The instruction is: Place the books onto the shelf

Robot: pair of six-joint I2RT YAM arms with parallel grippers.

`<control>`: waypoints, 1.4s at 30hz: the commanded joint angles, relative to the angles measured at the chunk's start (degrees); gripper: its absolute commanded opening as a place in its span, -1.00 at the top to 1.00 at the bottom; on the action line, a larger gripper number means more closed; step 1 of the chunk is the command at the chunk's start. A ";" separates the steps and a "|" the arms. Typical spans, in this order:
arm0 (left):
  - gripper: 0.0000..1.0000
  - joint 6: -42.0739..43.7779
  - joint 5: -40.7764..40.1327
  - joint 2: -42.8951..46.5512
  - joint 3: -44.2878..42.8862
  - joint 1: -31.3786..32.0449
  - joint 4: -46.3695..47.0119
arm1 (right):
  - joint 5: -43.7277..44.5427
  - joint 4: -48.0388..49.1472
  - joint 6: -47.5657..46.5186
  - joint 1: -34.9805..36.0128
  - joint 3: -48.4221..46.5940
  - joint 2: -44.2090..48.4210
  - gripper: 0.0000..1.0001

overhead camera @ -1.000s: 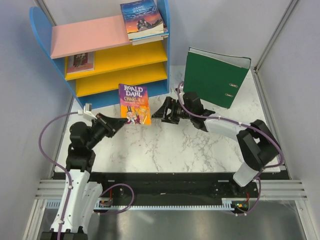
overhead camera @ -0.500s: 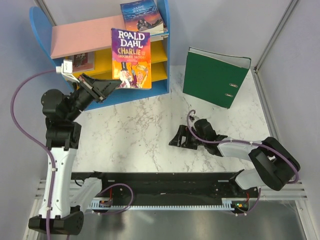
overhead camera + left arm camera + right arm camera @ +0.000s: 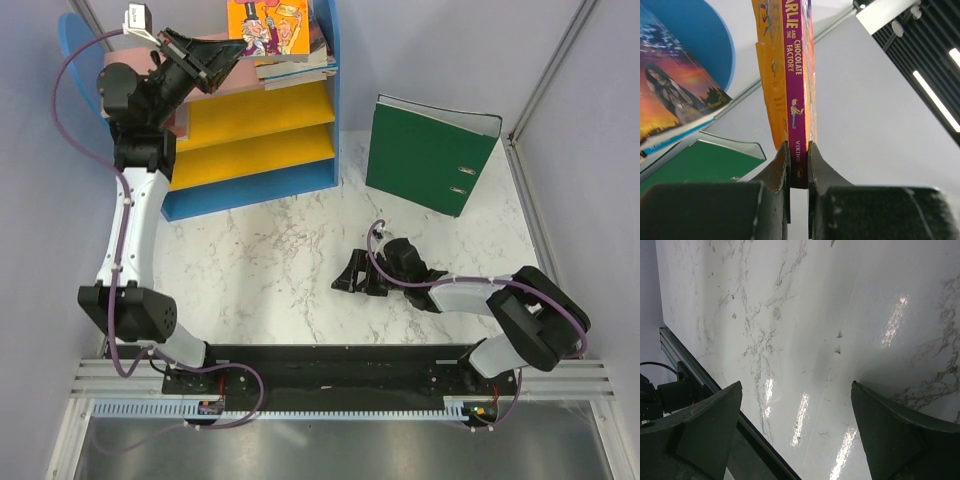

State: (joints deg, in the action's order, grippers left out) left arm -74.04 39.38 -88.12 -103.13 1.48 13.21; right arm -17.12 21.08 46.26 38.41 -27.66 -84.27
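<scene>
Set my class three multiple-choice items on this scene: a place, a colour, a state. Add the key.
1. Where is the Charlie book? A flat on the table; B held up at the shelf top; C on the floor.
2. The binder is which colour? A green; B red; C white.
3. The right gripper is: A shut on a book; B open, empty; C out of view.
Key: B, the left gripper pinches its spine there; A, green cover; B, fingers apart, nothing between.

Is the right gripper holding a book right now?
No, the right gripper stands open above the marble table, with nothing in it.
</scene>
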 commanded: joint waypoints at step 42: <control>0.96 0.21 -20.66 -17.53 -22.20 8.20 -18.66 | -1.24 -0.69 -1.00 0.35 -1.61 -4.59 -0.96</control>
State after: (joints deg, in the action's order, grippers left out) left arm -72.27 15.81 -106.32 -124.31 10.83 -6.50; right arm -18.41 23.55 46.35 38.52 -29.08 -87.13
